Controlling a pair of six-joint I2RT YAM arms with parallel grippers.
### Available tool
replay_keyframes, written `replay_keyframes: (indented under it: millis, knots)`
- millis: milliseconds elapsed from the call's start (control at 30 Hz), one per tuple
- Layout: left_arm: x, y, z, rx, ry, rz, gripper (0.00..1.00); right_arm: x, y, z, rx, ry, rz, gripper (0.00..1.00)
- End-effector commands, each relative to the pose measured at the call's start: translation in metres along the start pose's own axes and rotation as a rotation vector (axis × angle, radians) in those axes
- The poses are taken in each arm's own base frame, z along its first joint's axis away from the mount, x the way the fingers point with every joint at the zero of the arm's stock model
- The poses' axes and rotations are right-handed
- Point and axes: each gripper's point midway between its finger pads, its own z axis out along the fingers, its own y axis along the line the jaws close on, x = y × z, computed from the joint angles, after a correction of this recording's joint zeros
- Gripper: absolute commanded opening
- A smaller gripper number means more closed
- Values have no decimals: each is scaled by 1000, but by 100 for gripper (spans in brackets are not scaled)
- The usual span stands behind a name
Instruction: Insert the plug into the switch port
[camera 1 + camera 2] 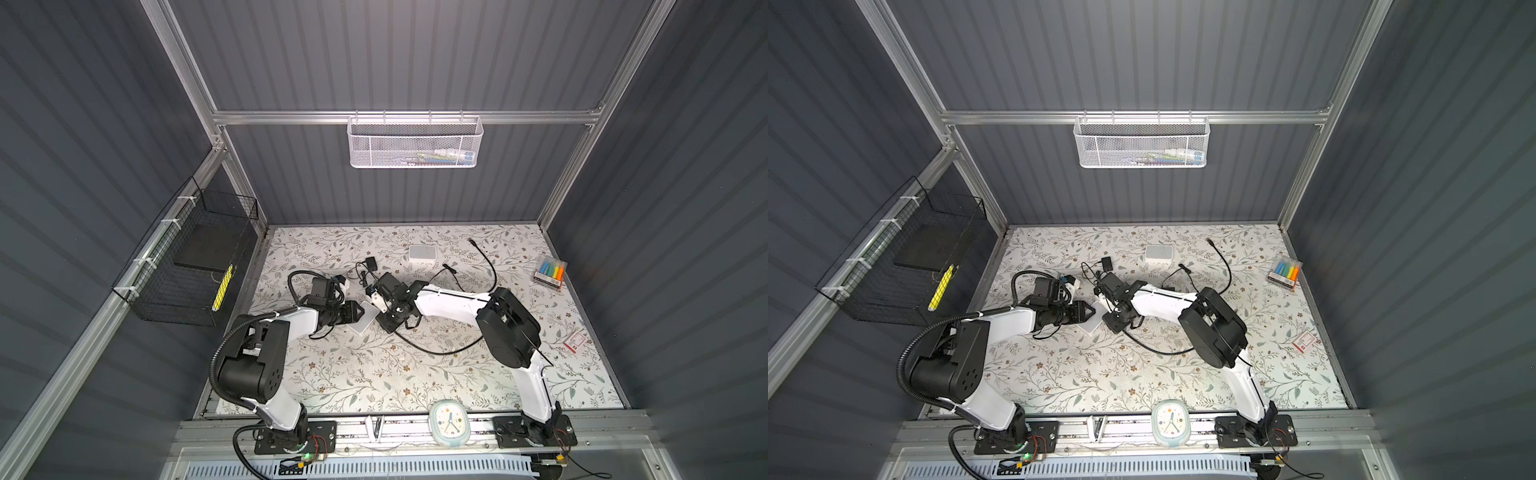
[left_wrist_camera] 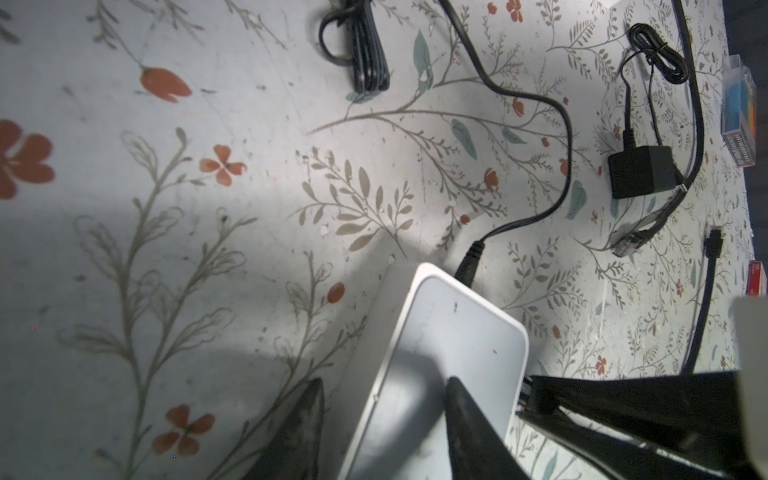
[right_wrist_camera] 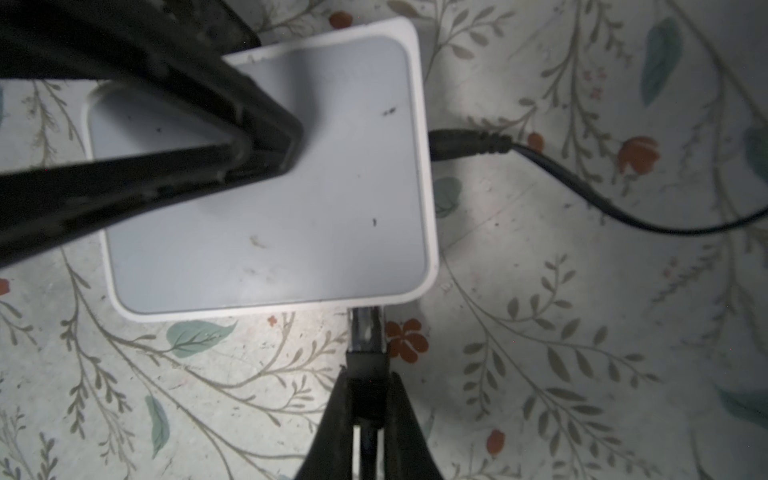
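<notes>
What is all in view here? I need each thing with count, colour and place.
switch: one, white, table centre
white box: one, white, table's far side
plug: one, clear, at the switch's edge
power lead: one, black, in the switch's side
adapter: one, black, beyond the switch
loose cables: several, black, on table
highlighter pack: one, multicoloured, right edge
card: one, red-white, right side
clock: one, pale, near edge
mesh basket: one, white, back wall
wire basket: one, black, left wall
table: one, floral, under everything
left gripper: one, black, part open at the switch
right gripper: one, black, closed on the plug
</notes>
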Motion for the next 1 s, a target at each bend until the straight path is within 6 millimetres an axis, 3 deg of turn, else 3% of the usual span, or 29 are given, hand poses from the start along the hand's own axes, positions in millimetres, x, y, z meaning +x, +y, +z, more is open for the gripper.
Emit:
replay_keyframes:
  millis: [0, 967]
  knots:
    - [23, 1, 6, 14, 66, -29, 47, -10, 2, 2, 12, -20, 2, 0]
    - [46, -31, 18, 178, 165, 33, 41, -30, 8, -2, 20, -88, -61, 0]
